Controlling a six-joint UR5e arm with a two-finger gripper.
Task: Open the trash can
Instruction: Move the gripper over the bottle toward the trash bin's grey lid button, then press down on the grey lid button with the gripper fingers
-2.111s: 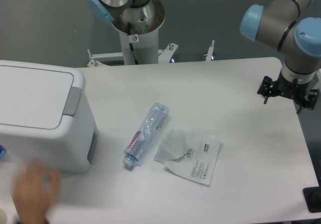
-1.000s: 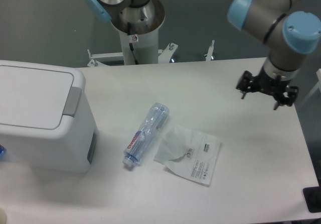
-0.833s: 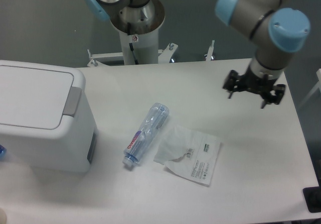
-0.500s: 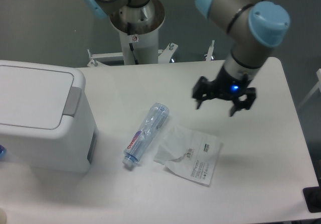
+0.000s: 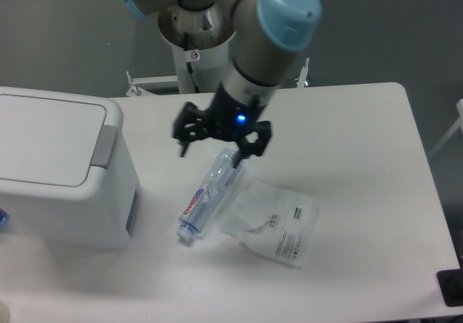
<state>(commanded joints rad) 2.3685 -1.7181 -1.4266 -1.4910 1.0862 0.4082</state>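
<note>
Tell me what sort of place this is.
Probably a robotics lab: a pedestal-mounted arm with blue joint caps works over a plain white table holding test items, a large white plastic trash can and a clear plastic bottle.

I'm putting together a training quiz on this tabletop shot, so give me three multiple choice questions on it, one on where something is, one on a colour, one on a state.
1. Where does the plastic bottle lie?
A. on the trash can's lid
B. on the table, between the trash can and the plastic bag
C. in the gripper

2. What colour is the latch tab on the trash can?
A. grey
B. red
C. green

3. What state is the trash can lid in?
A. lifted open
B. removed
C. shut flat

Key: 1 B, it rests on the table left of the plastic bag. 2 A, the tab is grey against white. 3 C, the lid lies flat, with the gripper apart from it.
</note>
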